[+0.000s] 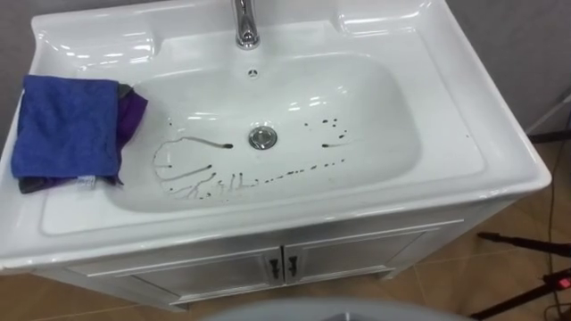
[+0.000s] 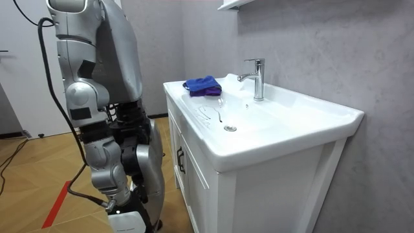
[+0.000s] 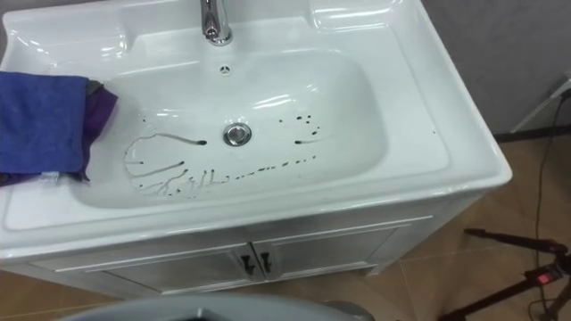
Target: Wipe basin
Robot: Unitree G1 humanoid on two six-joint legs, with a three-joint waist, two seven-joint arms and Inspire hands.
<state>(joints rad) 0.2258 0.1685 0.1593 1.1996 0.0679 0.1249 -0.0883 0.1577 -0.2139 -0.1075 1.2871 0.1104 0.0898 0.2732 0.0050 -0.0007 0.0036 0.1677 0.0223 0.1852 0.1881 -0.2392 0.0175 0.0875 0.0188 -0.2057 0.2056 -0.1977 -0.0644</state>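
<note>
A white basin (image 1: 446,134) (image 3: 419,134) (image 2: 284,123) sits on a white cabinet. Dark streaks and dots of dirt (image 1: 210,174) (image 3: 178,174) lie on its bottom, left and right of the round metal drain (image 1: 262,136) (image 3: 236,135). A folded blue cloth (image 1: 67,125) (image 3: 40,120) (image 2: 202,85) lies on the basin's left rim, over a purple cloth (image 1: 134,111) (image 3: 100,102). The robot stands in front of the cabinet, at the room view's left.
A chrome tap (image 1: 245,22) (image 3: 214,22) (image 2: 257,77) rises at the back middle of the basin. The cabinet's two doors (image 1: 285,266) (image 3: 254,263) have dark handles. A tripod leg with a red light (image 1: 558,281) (image 3: 544,276) stands on the wooden floor at the lower right.
</note>
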